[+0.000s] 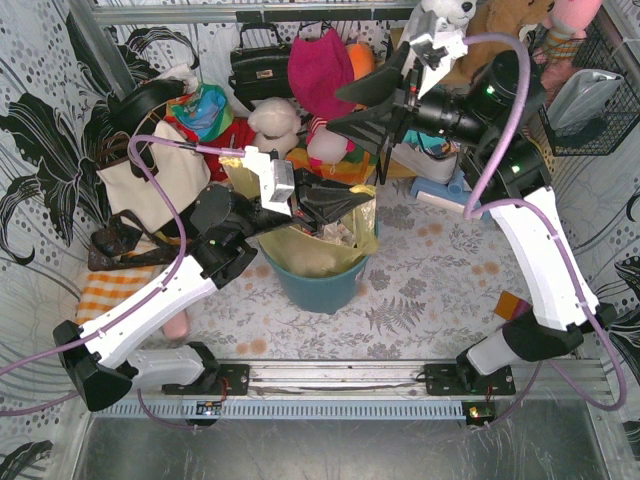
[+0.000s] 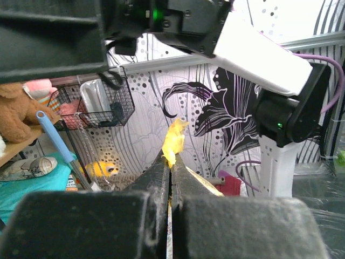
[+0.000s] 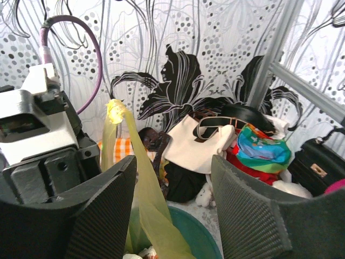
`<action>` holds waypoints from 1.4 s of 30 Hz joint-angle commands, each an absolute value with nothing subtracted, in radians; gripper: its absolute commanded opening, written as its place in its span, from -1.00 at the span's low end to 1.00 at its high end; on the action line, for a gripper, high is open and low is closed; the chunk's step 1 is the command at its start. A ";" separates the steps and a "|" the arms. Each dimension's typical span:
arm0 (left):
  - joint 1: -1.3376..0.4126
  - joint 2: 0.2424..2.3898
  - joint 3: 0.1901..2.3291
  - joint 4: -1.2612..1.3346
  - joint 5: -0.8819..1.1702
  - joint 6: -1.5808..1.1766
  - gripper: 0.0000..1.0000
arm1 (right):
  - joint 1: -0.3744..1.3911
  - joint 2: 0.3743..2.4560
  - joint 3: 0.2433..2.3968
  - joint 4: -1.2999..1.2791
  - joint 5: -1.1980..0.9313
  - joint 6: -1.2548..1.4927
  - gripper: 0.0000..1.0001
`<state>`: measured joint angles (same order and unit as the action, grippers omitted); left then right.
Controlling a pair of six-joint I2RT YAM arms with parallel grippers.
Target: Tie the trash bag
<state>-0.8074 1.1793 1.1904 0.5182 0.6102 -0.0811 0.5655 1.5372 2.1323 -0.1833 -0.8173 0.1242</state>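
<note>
Two grippers: left gripper (image 2: 170, 167) clamped on trash bag (image 2: 173, 141) tail, bag sits in teal bin (image 1: 320, 290), table centre. Right gripper (image 1: 340, 108) jaws apart, 1 o'clock of bin. Advice: hold tail taut; right pinches opposite flap low.

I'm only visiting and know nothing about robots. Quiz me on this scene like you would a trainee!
1. True or false: the left tool is shut on a strip of the bag.
2. The right tool is: A) open, B) shut on the bag, C) shut on nothing.
3. Fill in: the bag sits in a teal ____.
Key: 1 true; 2 A; 3 bin.
</note>
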 commanded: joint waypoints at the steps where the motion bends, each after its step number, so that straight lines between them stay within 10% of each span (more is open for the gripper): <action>1: -0.812 1.142 1.164 0.554 0.654 -0.082 -0.95 | 0.617 1.605 2.219 -0.191 -0.897 0.162 0.20; 17: -0.816 1.101 1.119 0.565 0.689 -0.082 -0.95 | 0.826 1.925 2.551 -0.268 -0.866 0.216 0.31; 42: -0.815 1.101 1.123 0.557 0.693 -0.074 -0.95 | 0.877 1.949 2.553 -0.264 -0.897 0.198 -0.43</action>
